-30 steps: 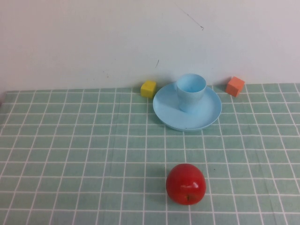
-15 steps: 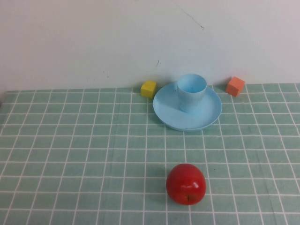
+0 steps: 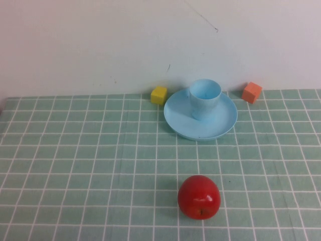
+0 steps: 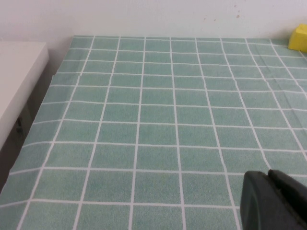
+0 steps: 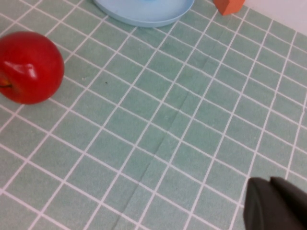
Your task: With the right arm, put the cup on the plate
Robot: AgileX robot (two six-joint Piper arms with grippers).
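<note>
The light blue cup (image 3: 204, 97) stands upright on the light blue plate (image 3: 220, 125) at the back of the table, near the wall. The plate's rim also shows in the right wrist view (image 5: 144, 14). Neither arm shows in the high view. My right gripper (image 5: 269, 182) is shut and empty, high over the checked cloth, well away from the plate. My left gripper (image 4: 266, 173) is shut and empty over the cloth on the left side of the table.
A red apple (image 3: 199, 196) lies near the front, also in the right wrist view (image 5: 29, 67). A yellow cube (image 3: 159, 95) sits left of the plate, an orange cube (image 3: 251, 92) to its right. The table's left edge (image 4: 43, 103) meets a white surface.
</note>
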